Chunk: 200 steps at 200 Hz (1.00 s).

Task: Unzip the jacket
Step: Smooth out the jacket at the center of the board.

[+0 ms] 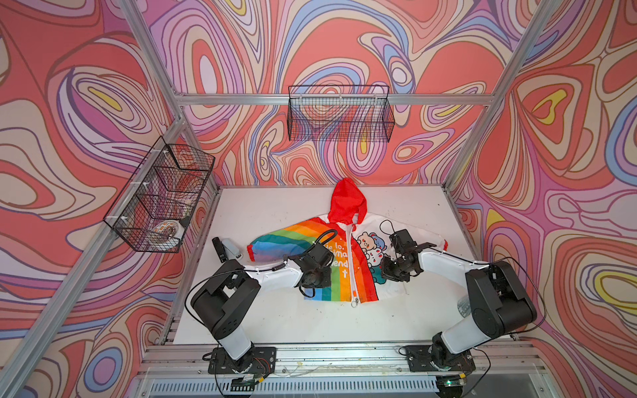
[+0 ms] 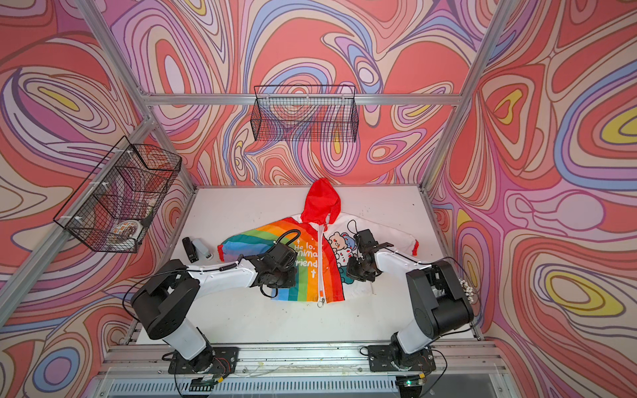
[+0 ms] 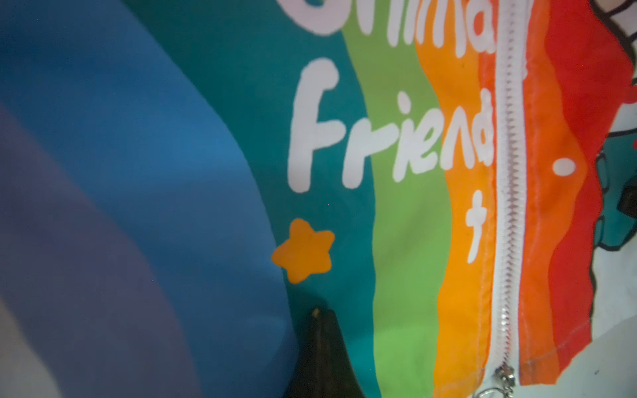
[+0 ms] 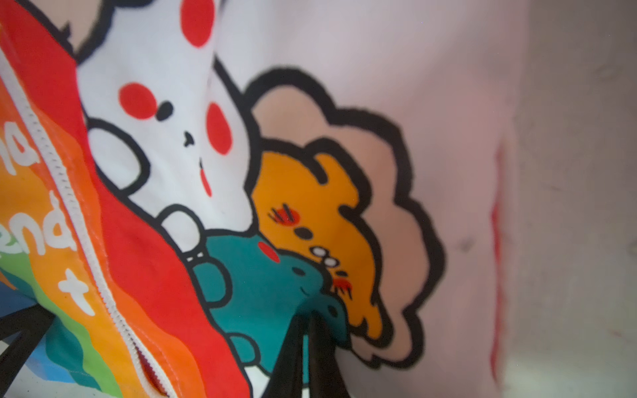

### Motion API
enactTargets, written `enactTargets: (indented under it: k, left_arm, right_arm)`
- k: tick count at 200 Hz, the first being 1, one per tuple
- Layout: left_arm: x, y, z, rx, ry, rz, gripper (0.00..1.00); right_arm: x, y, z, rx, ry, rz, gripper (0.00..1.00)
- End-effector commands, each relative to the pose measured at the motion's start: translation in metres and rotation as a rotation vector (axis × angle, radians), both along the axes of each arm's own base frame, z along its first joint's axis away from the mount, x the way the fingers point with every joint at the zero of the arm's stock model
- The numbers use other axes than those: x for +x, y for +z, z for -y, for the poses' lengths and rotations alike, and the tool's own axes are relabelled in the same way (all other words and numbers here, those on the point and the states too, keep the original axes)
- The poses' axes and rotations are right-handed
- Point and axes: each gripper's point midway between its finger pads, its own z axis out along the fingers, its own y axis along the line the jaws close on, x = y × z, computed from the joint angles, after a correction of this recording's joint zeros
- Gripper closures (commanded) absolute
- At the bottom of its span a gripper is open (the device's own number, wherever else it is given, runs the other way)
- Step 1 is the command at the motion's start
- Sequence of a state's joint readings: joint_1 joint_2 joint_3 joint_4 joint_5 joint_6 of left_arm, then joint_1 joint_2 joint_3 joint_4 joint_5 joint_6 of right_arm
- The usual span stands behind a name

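Your left gripper (image 3: 319, 312): jaws together, dark tips pinching a pucker of teal stripe on the small, thin child's jacket (image 1: 339, 275) with a rainbow-striped half and a white cartoon half. An orange star print (image 3: 305, 251) sits just beyond the tips, with the white "Friend" lettering (image 3: 389, 138) further out past it.

Your right gripper (image 4: 307, 315): jaws clamped on the white half. A sliver of the teal cartoon animal (image 4: 262, 286) is caught between the two dark fingers, and the cloth gathers into them. The orange maned animal (image 4: 317, 220) touches that spot, and the white red-spotted rabbit (image 4: 165, 138) is beyond it.

Between your two grippers runs the white front zipper (image 3: 510, 206), its rows lying together. Can't tell if the teeth are meshed. The metal slider with ring pull (image 3: 505, 377) sits at the bottom hem, nearer the arm bases than either set of jaws.

The jacket lies flat, front up, on the white tabletop (image 1: 275, 320).
- The red hood (image 1: 346, 201) is on the far side of both grippers.
- The rainbow sleeve (image 1: 272, 243) runs out past the left one.
- The red cuff (image 1: 445, 245) of the white sleeve is out past the right one.
- Beyond the rainbow sleeve's end, well apart from your left jaws, is a black-and-grey stapler-like object (image 1: 225, 248).
- Two black wire baskets hang on the frame: the back basket (image 1: 339, 113) and the side basket (image 1: 158, 196).
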<state>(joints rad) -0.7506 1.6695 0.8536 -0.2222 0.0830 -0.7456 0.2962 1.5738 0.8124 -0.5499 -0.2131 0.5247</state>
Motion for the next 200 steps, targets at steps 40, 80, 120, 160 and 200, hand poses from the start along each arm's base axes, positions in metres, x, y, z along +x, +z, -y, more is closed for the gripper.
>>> enactTargets:
  k: [40, 80, 120, 160, 200]
  left_arm:
    - [-0.032, -0.047, -0.073, 0.197, 0.145, -0.13, 1.0]
    - [-0.035, -0.049, -0.08, 0.186, 0.16, -0.139, 1.0]
    - [-0.027, -0.019, -0.065, 0.108, 0.092, -0.078, 1.0]
    - [0.0, 0.056, -0.045, 0.021, 0.003, 0.107, 1.0]
    - [0.059, 0.108, -0.045, -0.026, 0.006, 0.251, 1.0]
  right_arm:
    - [-0.017, -0.021, 0.028, -0.114, -0.047, -0.078, 0.9]
    - [-0.019, -0.021, 0.032, -0.13, -0.053, -0.085, 0.9]
    - [-0.019, -0.004, 0.028, -0.093, -0.045, -0.039, 0.9]
    - [0.01, 0.052, 0.024, -0.059, -0.026, 0.198, 0.92]
    - [0.056, 0.088, 0.019, -0.058, -0.044, 0.352, 0.92]
